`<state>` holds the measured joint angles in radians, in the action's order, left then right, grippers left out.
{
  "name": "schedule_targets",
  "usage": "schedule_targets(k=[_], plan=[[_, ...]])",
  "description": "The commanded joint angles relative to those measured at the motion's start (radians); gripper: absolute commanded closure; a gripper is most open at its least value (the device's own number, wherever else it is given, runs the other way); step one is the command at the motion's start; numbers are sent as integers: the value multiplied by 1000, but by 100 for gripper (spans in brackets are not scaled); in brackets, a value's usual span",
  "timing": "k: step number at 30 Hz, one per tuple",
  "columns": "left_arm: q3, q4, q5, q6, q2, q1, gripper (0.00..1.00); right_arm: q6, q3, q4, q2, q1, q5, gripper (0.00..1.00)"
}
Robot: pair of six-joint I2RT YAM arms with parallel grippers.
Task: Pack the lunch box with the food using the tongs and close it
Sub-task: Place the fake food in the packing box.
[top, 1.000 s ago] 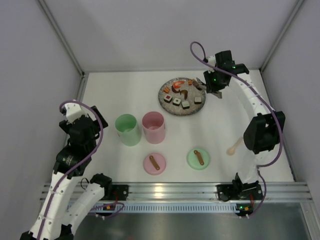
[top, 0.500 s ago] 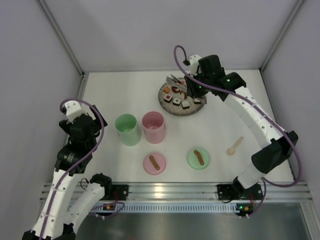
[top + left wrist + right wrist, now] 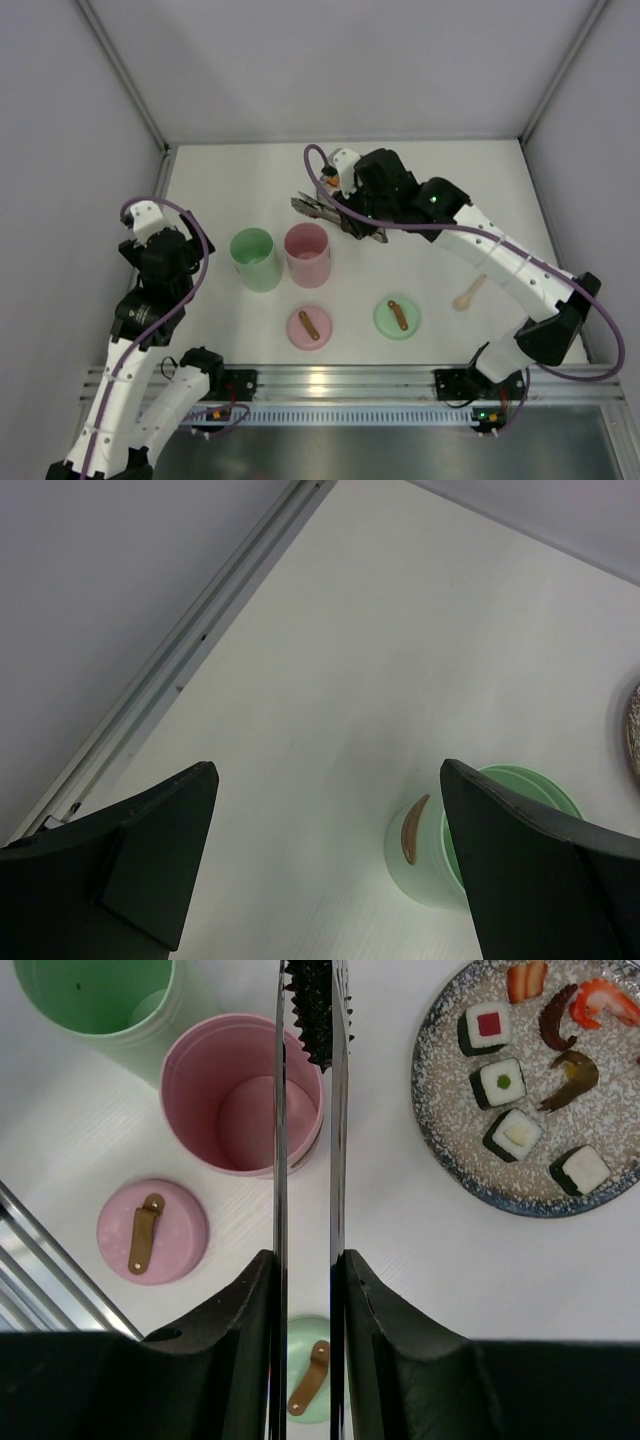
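Over on the left side of the worktop, the left gripper is parked with its jaws spread wide and nothing between them. It hangs above bare surface, I'd guess to keep clear until it's lid time. Just right of it is the green tub, upright and open, with the pink tub right beside it. Those two look like the lunch box to me, and from the right wrist view both seem empty inside. Their lids lie flat nearer the arm bases, the pink lid in front of its tub and the green lid further right. Both have their strap handles up, which makes sense if you want the mouths free for filling. Next comes the right gripper, jaws clamped on the tongs partway along, squeezing the two thin arms to a narrow gap. The tongs point left, and their toothed tips hover about over the far rim of the pink tub, so it looks lined up for a drop there. Honestly I can't tell if anything's pinched, because the tips are just dark and jagged. The food I can count is all on the speckled plate to the right of the pink tub: four sushi rolls, the shrimp, some brown bits. The overhead view hides the plate under the arm. Furthest right, a wooden spoon lies on its own. I reckon packing has barely started.
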<state>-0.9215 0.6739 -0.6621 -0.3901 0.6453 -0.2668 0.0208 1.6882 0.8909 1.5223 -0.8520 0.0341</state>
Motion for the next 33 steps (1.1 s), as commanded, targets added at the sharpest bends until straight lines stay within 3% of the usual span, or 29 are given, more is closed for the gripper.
schedule_targets(k=[1,13,16,18,21,25,33], plan=[[7,-34,12,11,-4,6,1,-16,-22,-9,-77,-41,41,94],[7,-33,15,11,-4,6,1,-84,-151,-7,-163,-107,26,92],[7,-33,16,11,-7,6,1,-84,-156,-7,-165,-108,29,86],[7,-34,16,11,-12,6,1,-84,-154,-9,-160,-108,26,70],[7,-33,12,11,-15,6,1,-82,-148,-6,-157,-110,21,62],[9,-34,7,13,-27,6,1,-81,-142,-4,-166,-111,23,57],[9,-34,-2,11,-47,6,1,-85,-78,-9,-191,-108,95,58]])
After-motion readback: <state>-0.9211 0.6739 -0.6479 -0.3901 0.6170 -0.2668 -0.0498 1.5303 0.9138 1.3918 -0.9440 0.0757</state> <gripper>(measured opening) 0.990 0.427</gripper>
